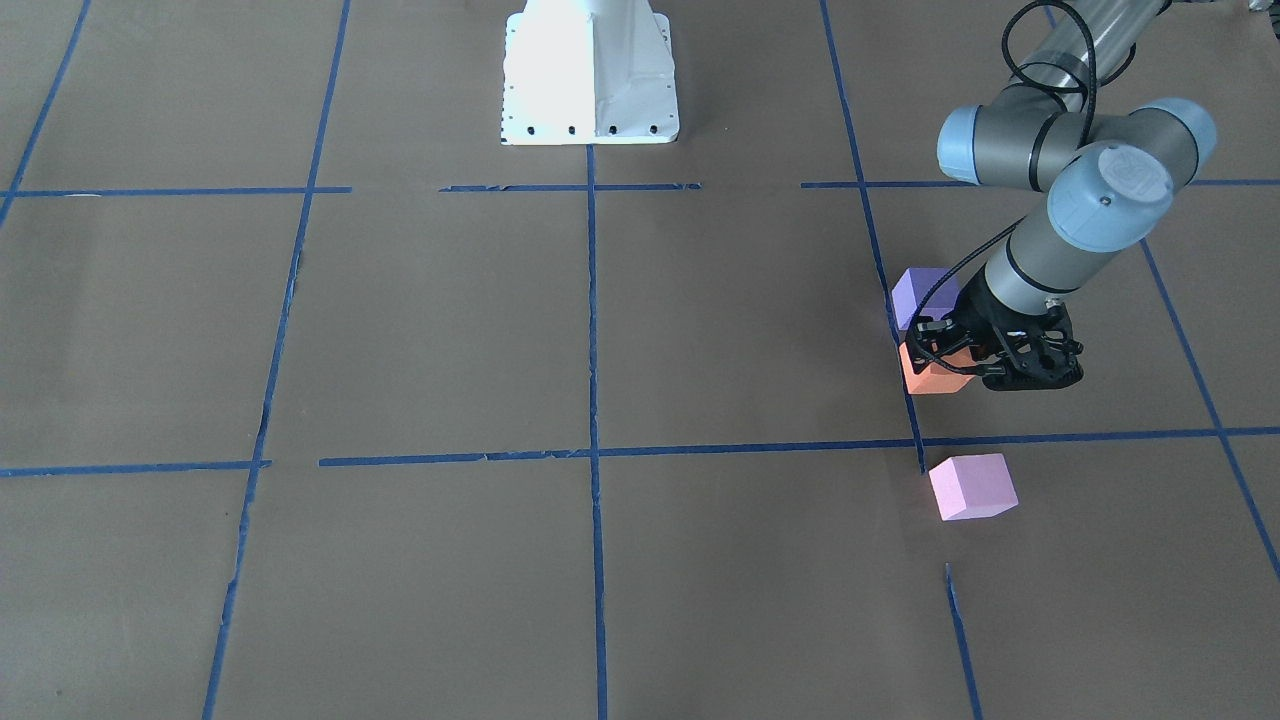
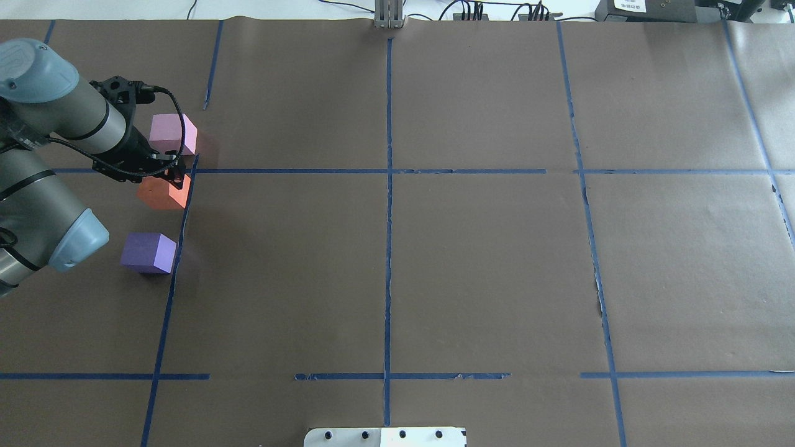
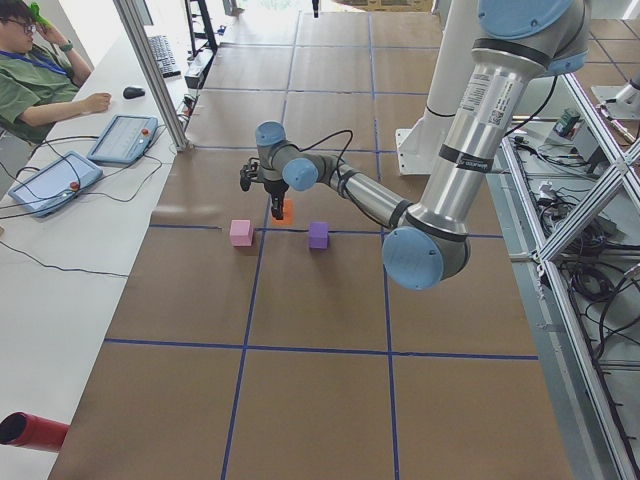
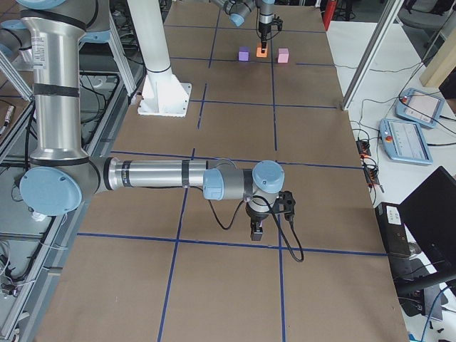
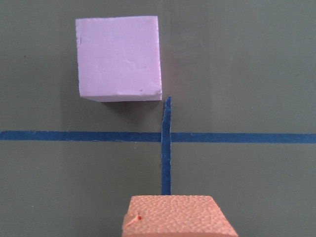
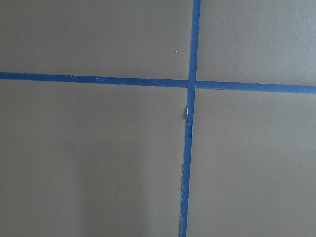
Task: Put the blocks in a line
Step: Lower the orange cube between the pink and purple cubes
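Observation:
Three foam blocks are near a blue tape line on the robot's left side. The orange block (image 1: pixel 925 378) (image 2: pixel 163 194) is in the middle, with the dark purple block (image 1: pixel 920 295) (image 2: pixel 148 252) nearer the robot and the light pink block (image 1: pixel 972 487) (image 2: pixel 172 135) farther away. My left gripper (image 1: pixel 945 350) (image 2: pixel 171 175) holds the orange block above the table. In the left wrist view the orange block (image 5: pixel 175 217) fills the bottom edge and the pink block (image 5: pixel 120 58) lies beyond it. My right gripper (image 4: pixel 256 231) hangs low over bare paper, far from the blocks. I cannot tell whether it is open or shut.
Brown paper with a grid of blue tape lines (image 2: pixel 388 205) covers the table. The white robot base (image 1: pixel 590 80) stands at the table's edge. A person sits at a side bench (image 3: pixel 40 80) with pendants on it.

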